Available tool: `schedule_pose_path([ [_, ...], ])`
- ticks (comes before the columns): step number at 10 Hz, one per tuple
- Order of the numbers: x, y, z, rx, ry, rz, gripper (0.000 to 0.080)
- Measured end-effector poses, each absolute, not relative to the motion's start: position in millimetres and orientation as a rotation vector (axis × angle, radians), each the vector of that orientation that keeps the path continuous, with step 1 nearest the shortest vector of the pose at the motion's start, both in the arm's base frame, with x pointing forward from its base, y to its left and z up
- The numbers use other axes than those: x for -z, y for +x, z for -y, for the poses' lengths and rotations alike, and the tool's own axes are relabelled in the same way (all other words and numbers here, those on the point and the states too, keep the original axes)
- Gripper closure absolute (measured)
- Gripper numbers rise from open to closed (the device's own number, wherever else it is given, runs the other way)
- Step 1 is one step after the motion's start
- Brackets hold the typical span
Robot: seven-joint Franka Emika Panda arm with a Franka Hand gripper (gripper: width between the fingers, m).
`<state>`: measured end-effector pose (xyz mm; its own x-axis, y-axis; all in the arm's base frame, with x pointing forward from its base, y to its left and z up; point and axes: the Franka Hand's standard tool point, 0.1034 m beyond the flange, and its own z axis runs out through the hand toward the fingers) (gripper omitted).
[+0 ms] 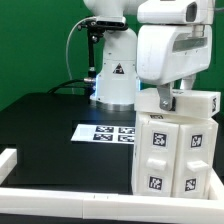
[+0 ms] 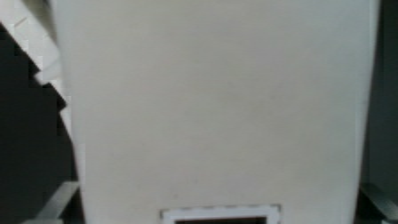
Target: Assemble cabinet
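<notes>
The gripper (image 1: 163,97) sits atop the cabinet (image 1: 172,150), jaws closed on its top block; next comes the lift.

My gripper (image 1: 168,98) reaches down over the top block of the cabinet (image 1: 176,150); one finger is visible on its near side in the exterior view, and my jaws are closed on the block. The cabinet ends just short of that picture's right edge and its base sits behind the white border rail (image 1: 60,200). My own wrist housing is cut by the top edge. The marker board (image 1: 105,132) is partly covered by the cabinet, and its tags are too small to read. In the wrist view, a blurred white face of the cabinet (image 2: 214,100) fills the frame; one tag (image 2: 222,214) is cut off at the edge.
</notes>
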<state>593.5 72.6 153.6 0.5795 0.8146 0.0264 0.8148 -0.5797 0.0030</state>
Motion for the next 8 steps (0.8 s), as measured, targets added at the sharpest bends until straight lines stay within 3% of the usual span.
schedule_pose_path([
  [3, -152.7, 593.6, -72.3, 0.04, -2.952, 1.039, 0.0258],
  [7, -151.3, 597.1, -74.6, -0.053, -3.021, -0.311, 0.0256],
  [8, -153.5, 602.7, -69.5, -0.025, -3.016, -0.319, 0.0256],
])
